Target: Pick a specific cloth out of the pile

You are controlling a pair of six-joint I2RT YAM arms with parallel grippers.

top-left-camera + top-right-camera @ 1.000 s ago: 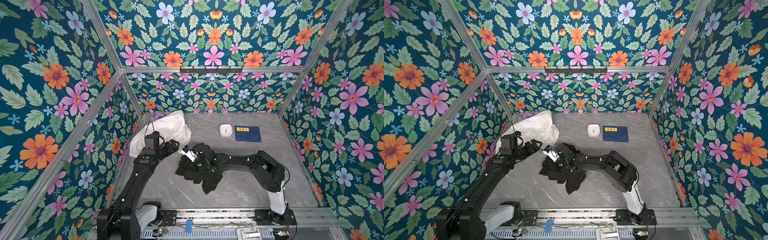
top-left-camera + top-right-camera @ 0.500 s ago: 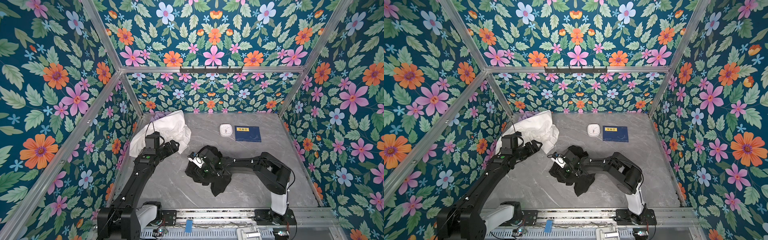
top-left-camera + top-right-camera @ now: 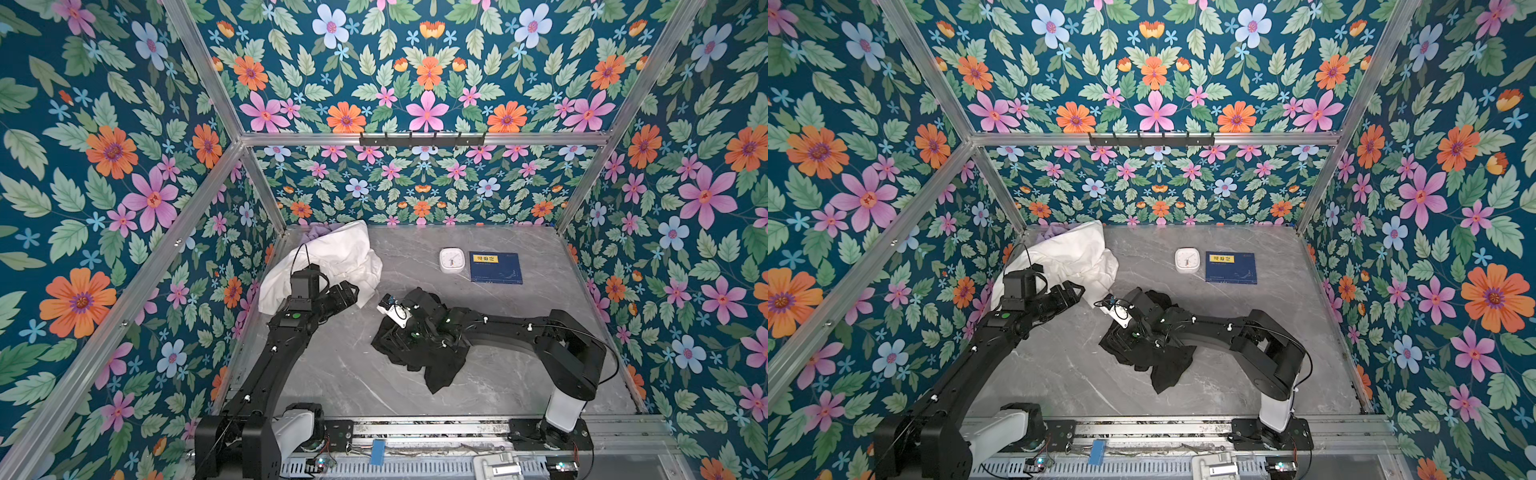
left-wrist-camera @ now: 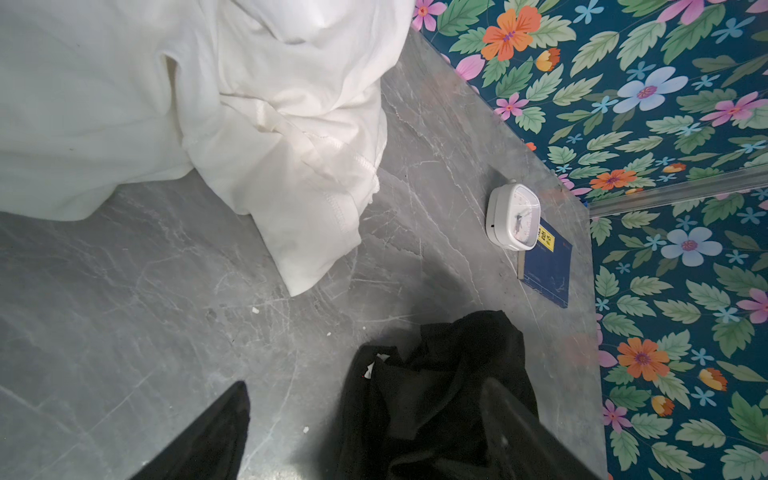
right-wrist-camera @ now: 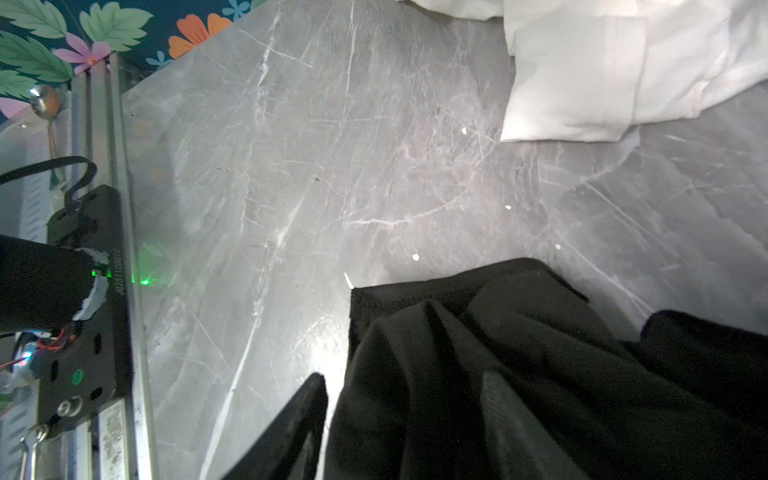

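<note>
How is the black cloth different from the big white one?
The black cloth is dark; the white cloth is bright. The white cloth is bigger than the black cloth. The white cloth is heaped in the back left corner, while the black cloth lies apart, mid-table. Both are crumpled fabric on the grey table.

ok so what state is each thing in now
black cloth: crumpled, lying apart from the other two
white cloth: heaped in back corner
lavender cloth: mostly hidden behind white cloth
clock: face showing, time unreadable
blue book: closed, flat
left end effector: open, empty
right end effector: open, at the black cloth
</note>
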